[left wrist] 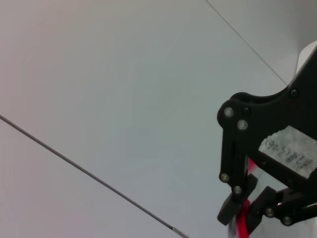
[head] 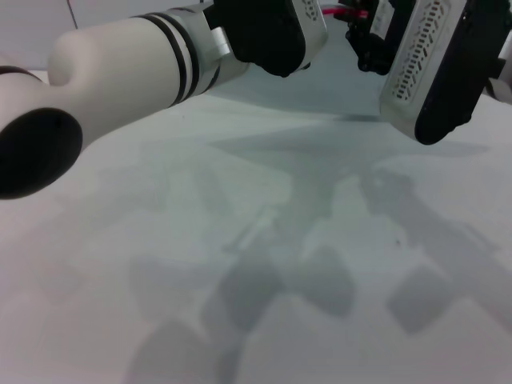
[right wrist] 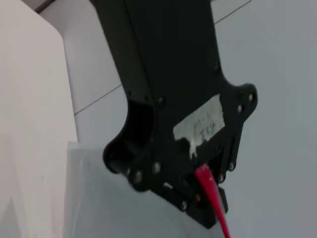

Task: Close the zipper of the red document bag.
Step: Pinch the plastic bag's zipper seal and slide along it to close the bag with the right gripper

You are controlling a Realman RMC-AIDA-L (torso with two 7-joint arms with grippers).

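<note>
Both arms are raised at the far top of the head view. A short piece of the red zipper [head: 358, 14] shows between them, beside the black linkage of my right gripper [head: 366, 40]. The left gripper's black body [head: 268, 32] sits just left of it, fingertips out of frame. The left wrist view shows the right gripper [left wrist: 242, 210] shut on the zipper [left wrist: 242, 223]. In the right wrist view the left gripper [right wrist: 200, 191] pinches the zipper [right wrist: 215, 201], and the pale translucent document bag [right wrist: 109, 208] hangs below it.
A bare white tabletop [head: 264, 264] fills the head view, crossed by the arms' grey shadows. Behind the grippers is a pale wall with thin dark seams [left wrist: 84, 171]. The white tabletop lies below the bag.
</note>
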